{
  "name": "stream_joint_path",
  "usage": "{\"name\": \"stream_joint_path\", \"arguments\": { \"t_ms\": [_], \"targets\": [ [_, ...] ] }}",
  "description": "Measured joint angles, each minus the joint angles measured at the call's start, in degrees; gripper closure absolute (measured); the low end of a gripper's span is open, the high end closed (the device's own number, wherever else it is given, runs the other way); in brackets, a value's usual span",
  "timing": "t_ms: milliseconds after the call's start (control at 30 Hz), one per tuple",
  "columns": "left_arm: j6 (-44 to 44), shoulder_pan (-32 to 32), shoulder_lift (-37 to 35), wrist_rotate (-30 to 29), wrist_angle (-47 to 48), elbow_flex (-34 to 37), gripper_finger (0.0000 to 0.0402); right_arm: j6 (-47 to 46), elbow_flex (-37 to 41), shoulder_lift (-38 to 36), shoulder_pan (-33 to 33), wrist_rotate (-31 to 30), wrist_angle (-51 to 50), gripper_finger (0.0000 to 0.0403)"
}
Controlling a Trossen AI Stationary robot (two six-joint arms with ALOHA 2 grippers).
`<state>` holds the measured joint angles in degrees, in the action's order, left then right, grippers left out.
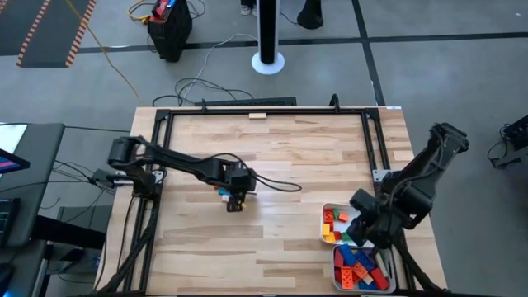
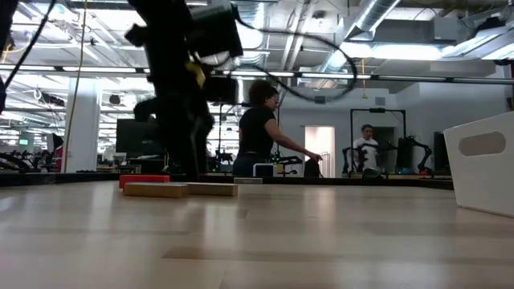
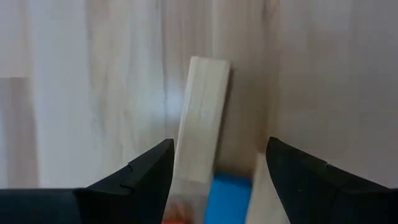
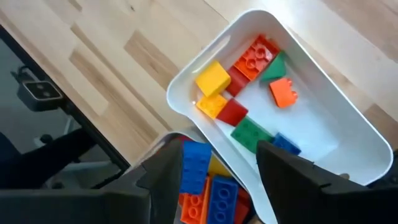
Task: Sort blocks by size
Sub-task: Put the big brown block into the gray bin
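- Wide bare wood across the table (image 1: 280, 148) middle, far half and near-left corner; free passage there.
- Blocked mid-left: left arm (image 1: 177, 161) stretched in from left edge, left gripper (image 1: 236, 204) spread low over a few blocks (image 1: 223, 192).
- Blocked near-right corner: two white trays (image 1: 328, 213) side by side, right gripper (image 1: 363, 233) above them, fingers apart.
- Lone tan block (image 1: 258, 115) at far edge.

High view looks straight down, low view skims the tabletop (image 2: 321, 233); both probably share the wooden blocks (image 2: 181, 189).
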<state>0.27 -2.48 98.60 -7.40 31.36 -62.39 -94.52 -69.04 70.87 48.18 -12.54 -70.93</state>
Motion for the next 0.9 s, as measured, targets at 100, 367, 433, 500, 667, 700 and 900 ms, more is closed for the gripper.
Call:
{"name": "stream_joint_path", "arguments": {
  "t_ms": [100, 367, 433, 500, 667, 700, 900],
  "targets": [
    [0.6, 0.7, 3.3, -0.3, -1.2, 0.0, 0.0159, 0.5, -0.8, 0.0, -1.2, 0.0, 0.1, 0.0176],
    [4.5, 2.2, 5.6, 3.2, -2.0, -0.2, 0.0244, 0.1, -1.3, 0.0, -1.5, 0.0, 0.0, 0.018],
    [5.4, 2.2, 5.6, 3.3, -2.5, -0.2, 0.0288, 0.1, -1.3, 0.0, -1.5, 0.0, 0.0, 0.018],
    [5.5, 2.2, 5.6, 3.7, -3.3, -0.1, 0.0311, 0.1, -1.3, 0.0, -1.5, 0.0, -0.3, 0.018],
    [1.8, 2.6, 5.0, 6.7, -5.3, -0.8, 0.0311, 3.1, -1.3, 0.0, -1.0, -2.4, 1.5, 0.018],
    [1.0, 2.8, 4.3, 7.1, -5.5, -1.3, 0.0311, 4.7, -1.3, 0.0, -0.5, -4.8, 2.8, 0.018],
    [-3.2, 2.8, -1.9, 3.7, -11.4, -5.5, 0.0311, 4.3, -1.2, -0.8, -0.4, -20.2, 4.6, 0.018]
  ]
}}
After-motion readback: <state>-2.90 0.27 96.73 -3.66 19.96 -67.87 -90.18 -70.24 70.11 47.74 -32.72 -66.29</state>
